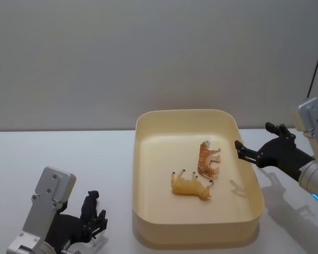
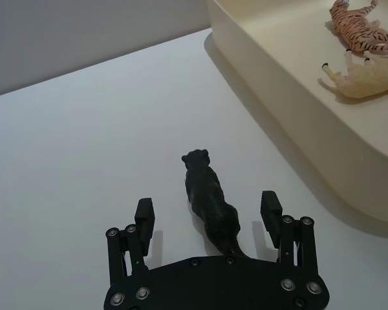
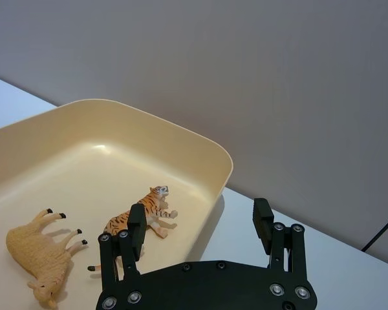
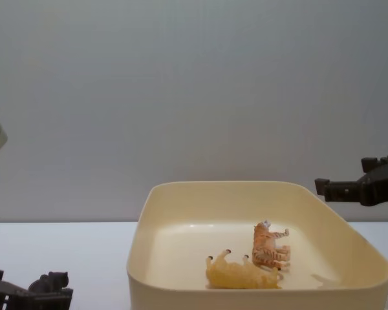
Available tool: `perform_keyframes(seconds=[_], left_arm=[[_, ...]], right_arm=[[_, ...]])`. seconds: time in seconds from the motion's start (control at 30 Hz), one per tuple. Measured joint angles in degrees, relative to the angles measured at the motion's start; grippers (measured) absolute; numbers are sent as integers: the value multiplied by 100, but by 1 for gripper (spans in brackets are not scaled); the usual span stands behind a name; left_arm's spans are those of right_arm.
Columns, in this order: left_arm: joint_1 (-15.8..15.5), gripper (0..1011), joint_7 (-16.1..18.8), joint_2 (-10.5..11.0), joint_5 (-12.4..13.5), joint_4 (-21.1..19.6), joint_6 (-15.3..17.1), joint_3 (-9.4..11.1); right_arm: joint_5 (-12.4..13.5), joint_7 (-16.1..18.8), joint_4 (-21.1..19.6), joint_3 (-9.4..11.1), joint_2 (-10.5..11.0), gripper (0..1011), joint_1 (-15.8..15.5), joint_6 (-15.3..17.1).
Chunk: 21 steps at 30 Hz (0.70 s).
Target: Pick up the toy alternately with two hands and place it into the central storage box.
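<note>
1. Between the spread fingers of my left gripper (image 2: 207, 213) stands the black toy animal (image 2: 209, 199) on the white table (image 2: 84, 161), not clamped.
2. Just off that gripper's side sits the central storage box (image 1: 143, 174), holding a tiger (image 1: 206, 160) and a pale sheep (image 1: 191, 186).
3. My right gripper (image 1: 253, 143) hovers released over the box's right rim.

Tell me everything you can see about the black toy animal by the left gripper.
The black toy animal is a small matte figure, plastic by its look, shaped like a big cat with rounded ears. It stands on the white table, outside the storage box, head pointing away from the left gripper. The gripper's open fingers flank its hindquarters without visibly touching it.
</note>
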Motion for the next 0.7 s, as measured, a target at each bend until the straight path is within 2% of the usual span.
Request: perform_keyframes(seconds=[0.27, 0.5, 0.53, 0.6, 0.63, 0.7], left_arm=[[-5, 987, -43, -68, -73, 136, -52, -31], [-9, 818, -65, -103, -109, 204, -81, -47], [-10, 765, -69, -108, -114, 214, -86, -49], [-10, 728, -72, -113, -118, 223, -90, -51], [-11, 669, -75, -117, -122, 232, -93, -54], [-12, 630, -78, -120, -126, 240, -96, -55]], right_arm=[[0, 0, 0, 0, 0, 1001, 0, -1], [0, 1, 0, -1, 0, 1001, 0, 0], [0, 1, 0, 0, 0, 1001, 0, 0], [0, 0, 0, 0, 0, 1001, 0, -1], [0, 0, 0, 0, 0, 1001, 0, -1], [0, 0, 0, 0, 0, 1001, 0, 0]])
